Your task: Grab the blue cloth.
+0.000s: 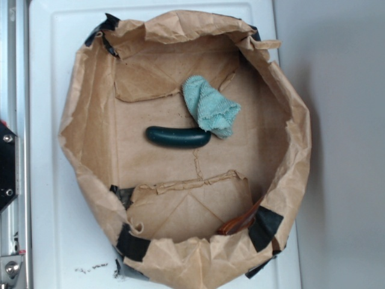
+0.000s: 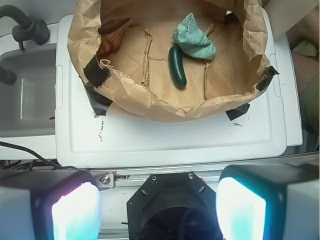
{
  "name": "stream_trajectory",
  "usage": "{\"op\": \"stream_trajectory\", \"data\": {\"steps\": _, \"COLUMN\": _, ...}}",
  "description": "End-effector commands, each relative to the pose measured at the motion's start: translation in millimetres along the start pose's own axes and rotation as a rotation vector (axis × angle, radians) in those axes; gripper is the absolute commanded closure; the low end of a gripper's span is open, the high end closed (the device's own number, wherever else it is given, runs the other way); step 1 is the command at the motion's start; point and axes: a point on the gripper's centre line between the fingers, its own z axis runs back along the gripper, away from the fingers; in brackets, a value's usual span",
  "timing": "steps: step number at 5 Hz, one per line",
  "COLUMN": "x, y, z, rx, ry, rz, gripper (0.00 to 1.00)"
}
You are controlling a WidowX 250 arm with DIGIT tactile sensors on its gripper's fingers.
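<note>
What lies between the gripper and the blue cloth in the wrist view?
The white lid, the near wall of the paper bag and the cucumber lie between the gripper and the blue cloth.

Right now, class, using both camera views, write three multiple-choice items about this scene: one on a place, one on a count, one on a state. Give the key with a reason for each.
1. Where does the blue cloth lie?
A. On the white tabletop outside the bag
B. Inside the brown paper bag, against one end of the cucumber
C. In the grey sink

2. How many dark green cucumbers are in the bag?
A. One
B. Two
C. Three

3. What state is the end effector in?
A. Shut on the cloth
B. Shut on the cucumber
C. Open, holding nothing

Key: 1 B, the cloth sits on the bag floor by the cucumber's tip. 2 A, only one shows. 3 C, the wrist view shows its fingers spread wide, well short of the bag.
</note>
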Motion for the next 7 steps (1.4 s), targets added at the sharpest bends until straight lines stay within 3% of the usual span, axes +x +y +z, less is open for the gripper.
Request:
{"op": "stream_trajectory", "data": {"steps": 1, "x": 0, "y": 0, "z": 0, "rx": 0.0, "ry": 0.0, "rz": 0.0, "gripper": 0.0}}
{"op": "stream_trajectory", "data": {"steps": 3, "x": 12, "y": 16, "z": -14, "rx": -0.054, "ry": -0.011, "rz": 0.01, "gripper": 0.0}}
{"op": "stream_trajectory", "data": {"steps": 4, "x": 20, "y": 19, "z": -22, "rx": -0.115, "ry": 0.014, "rz": -0.087, "gripper": 0.0}}
{"op": "stream_trajectory", "data": {"steps": 7, "x": 20, "y": 19, "z": -22, "rx": -0.115, "ry": 0.014, "rz": -0.087, "gripper": 0.0}}
